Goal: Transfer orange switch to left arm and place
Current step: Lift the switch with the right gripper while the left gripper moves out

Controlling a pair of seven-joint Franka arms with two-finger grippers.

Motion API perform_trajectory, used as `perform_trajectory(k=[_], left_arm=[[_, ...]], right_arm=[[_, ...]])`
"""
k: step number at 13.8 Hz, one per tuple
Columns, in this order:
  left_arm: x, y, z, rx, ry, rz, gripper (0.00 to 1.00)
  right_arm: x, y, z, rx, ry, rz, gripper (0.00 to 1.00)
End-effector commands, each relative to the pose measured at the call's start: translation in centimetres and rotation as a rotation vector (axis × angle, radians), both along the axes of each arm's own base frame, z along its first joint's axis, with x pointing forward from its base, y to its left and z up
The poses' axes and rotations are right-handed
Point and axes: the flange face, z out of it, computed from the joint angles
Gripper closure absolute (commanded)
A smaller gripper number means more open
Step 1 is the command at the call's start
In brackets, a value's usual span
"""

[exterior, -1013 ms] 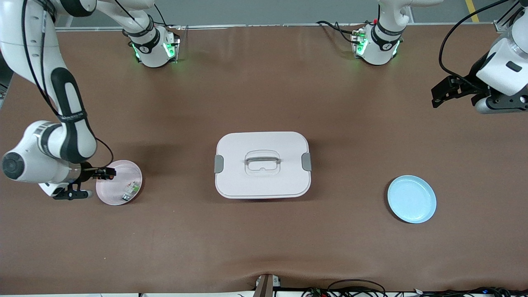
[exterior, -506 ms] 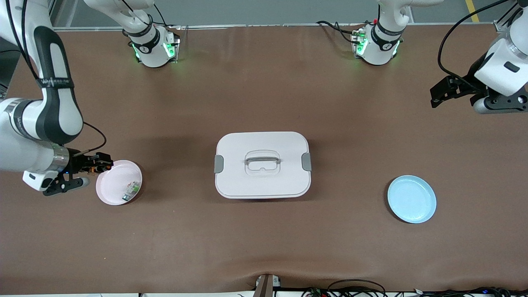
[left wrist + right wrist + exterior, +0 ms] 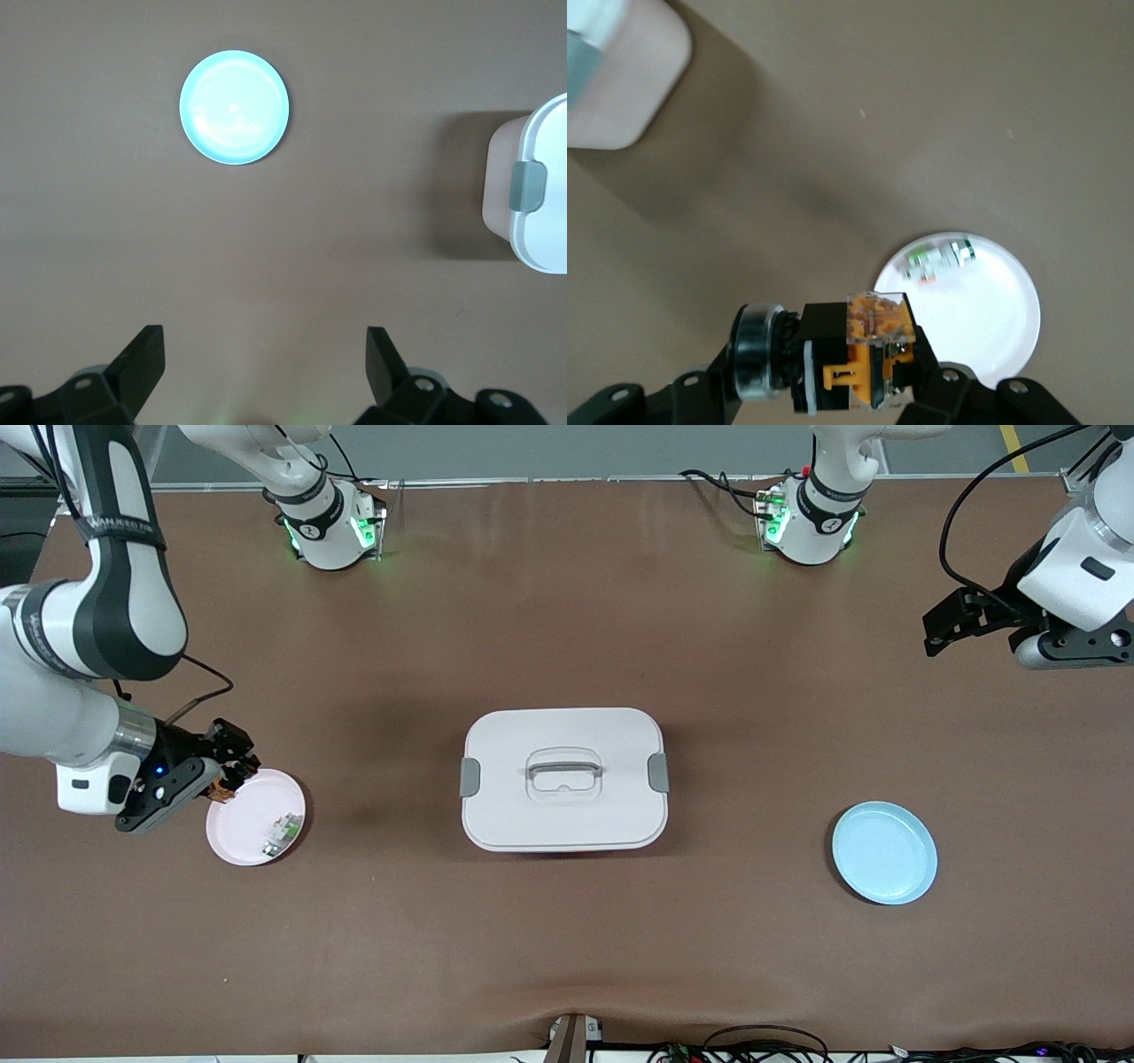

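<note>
My right gripper [image 3: 229, 772] is shut on the orange switch [image 3: 223, 787], a small black and orange part, and holds it in the air over the edge of the pink plate [image 3: 244, 828]. In the right wrist view the orange switch [image 3: 859, 363] sits between the black fingers above the plate [image 3: 992, 310]. The white box [image 3: 564, 779] with grey latches stands mid-table. My left gripper [image 3: 941, 631] is open and empty, high over the left arm's end of the table; its fingers [image 3: 142, 363] stand wide apart.
A small white-and-green component [image 3: 280, 834] lies in the pink plate. A blue plate [image 3: 884, 852] lies toward the left arm's end, nearer the front camera than the box; it also shows in the left wrist view [image 3: 234, 107].
My right gripper has lifted the orange switch off the pink plate and drawn back toward the plate's edge, turning as it rose. The left arm has barely moved.
</note>
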Motion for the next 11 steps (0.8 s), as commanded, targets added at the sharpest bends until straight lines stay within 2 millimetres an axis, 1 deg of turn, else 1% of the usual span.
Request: perform_trajectory(k=[1, 4, 6, 7, 8, 11], left_arm=[[-0.3, -0.3, 0.4, -0.017, -0.006, -0.006, 0.0], [-0.2, -1.1, 0.1, -0.017, -0.003, -0.02, 0.0], [-0.3, -1.3, 0.2, -0.018, -0.004, -0.023, 0.0], [-0.3, -1.6, 0.3, -0.021, -0.005, -0.039, 0.0], [-0.4, -2.0, 0.4, -0.047, -0.002, -0.042, 0.0], [-0.5, -2.9, 0.6, -0.21, 0.023, -0.032, 0.0]], right_arm=[[-0.6, 2.1, 2.8, 0.06, -0.091, 0.141, 0.73], [-0.5, 4.9, 4.7, 0.104, -0.182, 0.272, 0.73], [-0.5, 7.4, 5.6, 0.162, -0.243, 0.319, 0.73], [-0.6, 9.0, 5.9, 0.191, -0.266, 0.334, 0.74], [-0.6, 10.4, 6.3, 0.221, -0.301, 0.342, 0.75], [-0.7, 15.1, 7.2, 0.302, -0.424, 0.43, 0.75]])
